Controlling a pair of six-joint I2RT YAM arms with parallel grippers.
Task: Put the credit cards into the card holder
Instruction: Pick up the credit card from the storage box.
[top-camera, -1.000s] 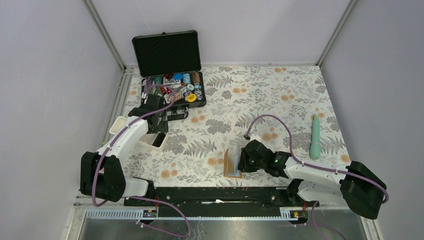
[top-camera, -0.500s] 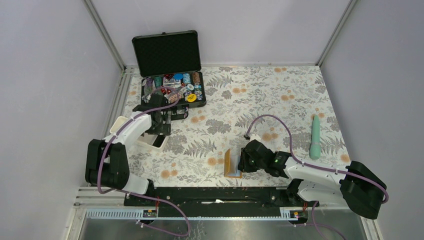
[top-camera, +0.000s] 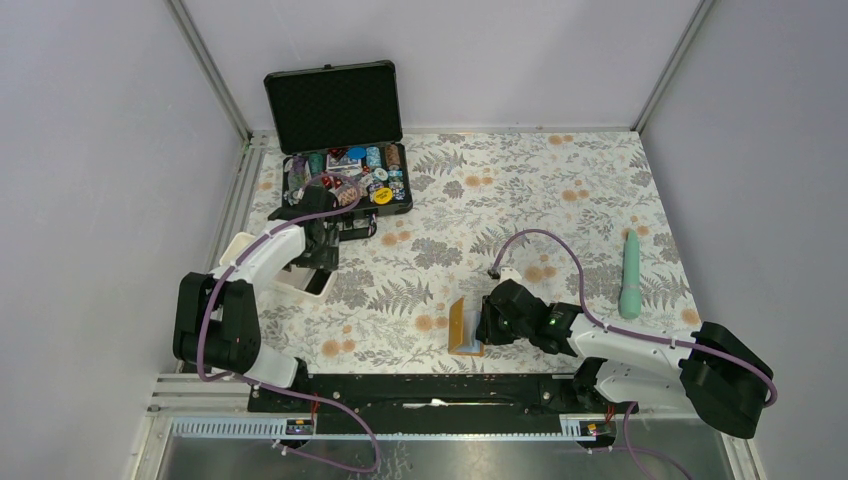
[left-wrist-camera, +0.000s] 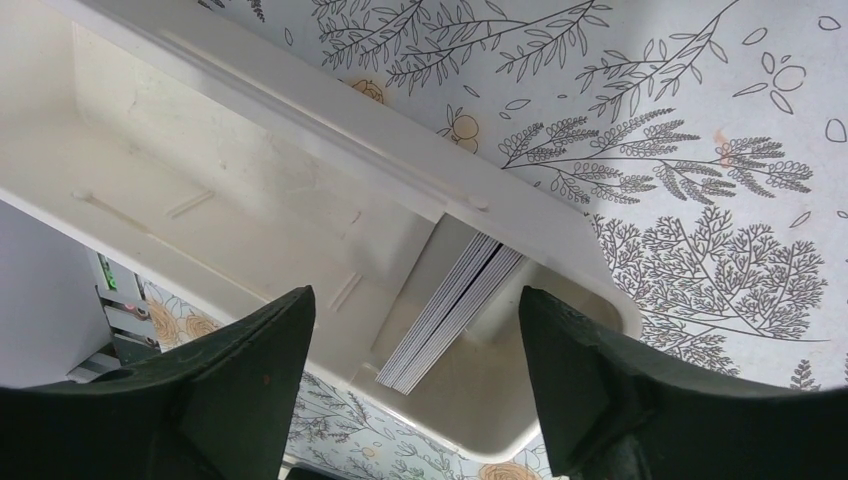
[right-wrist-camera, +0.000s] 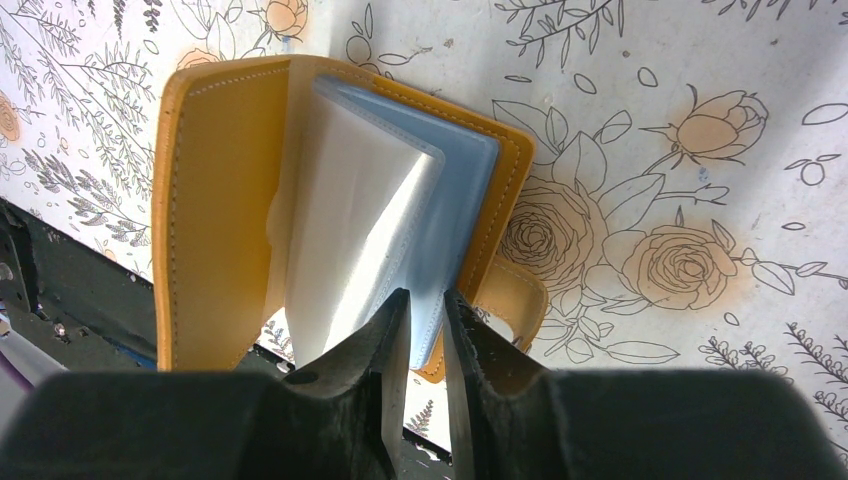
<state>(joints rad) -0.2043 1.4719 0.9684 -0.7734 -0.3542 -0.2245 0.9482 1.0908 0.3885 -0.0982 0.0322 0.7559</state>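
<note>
Left hand (left-wrist-camera: 414, 305) wide, over white rectangular plastic tray (left-wrist-camera: 250, 170); stack of thin pale-edged credit cards (left-wrist-camera: 450, 310) stands on edge between its fingers, untouched. Right hand (right-wrist-camera: 427, 305) narrow, pinching a pale blue-clear plastic sleeve (right-wrist-camera: 350, 200) of the open orange-tan leather card holder (right-wrist-camera: 215, 200) on the floral bench (right-wrist-camera: 650, 100).

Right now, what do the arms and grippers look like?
The left arm and right arm have white links and bulky black joints. A purple cable loops along each. A green light glows near the right wrist. The left gripper and right gripper have matte black fingers.
</note>
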